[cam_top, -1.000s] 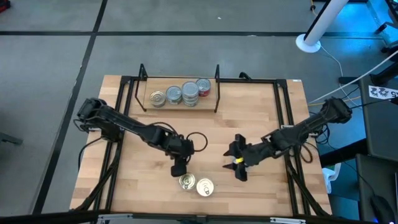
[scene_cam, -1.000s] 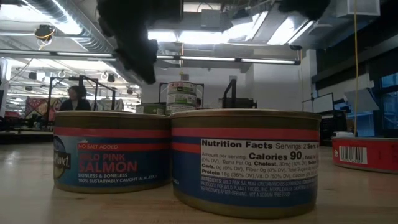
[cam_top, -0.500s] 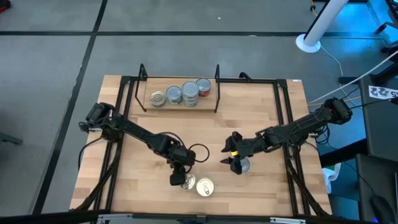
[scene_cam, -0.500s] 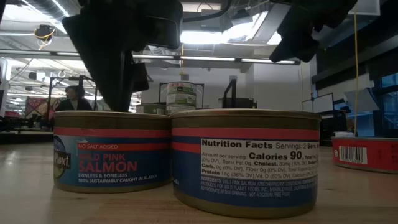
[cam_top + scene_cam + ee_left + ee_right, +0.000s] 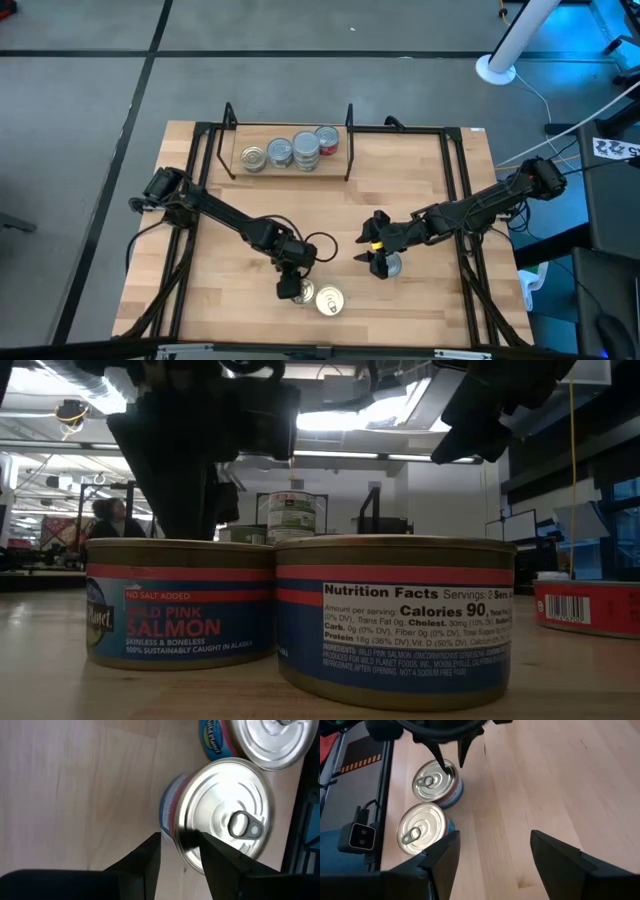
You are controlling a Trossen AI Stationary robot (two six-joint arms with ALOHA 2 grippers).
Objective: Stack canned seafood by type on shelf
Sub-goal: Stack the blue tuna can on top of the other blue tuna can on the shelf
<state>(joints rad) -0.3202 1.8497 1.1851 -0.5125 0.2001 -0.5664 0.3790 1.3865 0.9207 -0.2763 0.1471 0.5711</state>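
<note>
Dark jointed arms, looping black cables

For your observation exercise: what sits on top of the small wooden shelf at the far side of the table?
On the shelf stand canned seafood tins: silver lids and one red-sided tin. Some appear stacked; any tins beneath are hidden from above.

From above I see the table [image 5: 420, 190] in even, soft light, with only faint shadows under the arms and a blue glow at the far right corner of the room. In the low view the ceiling lights [image 5: 340, 418] shine bright behind the arms, so these show as black shapes, while the near salmon cans [image 5: 395, 620] are sharp and the room behind is a little soft. In my left wrist view the can lid [image 5: 227, 822] carries a bright glare and the near fingers [image 5: 220, 865] are dark and blurred.
</note>
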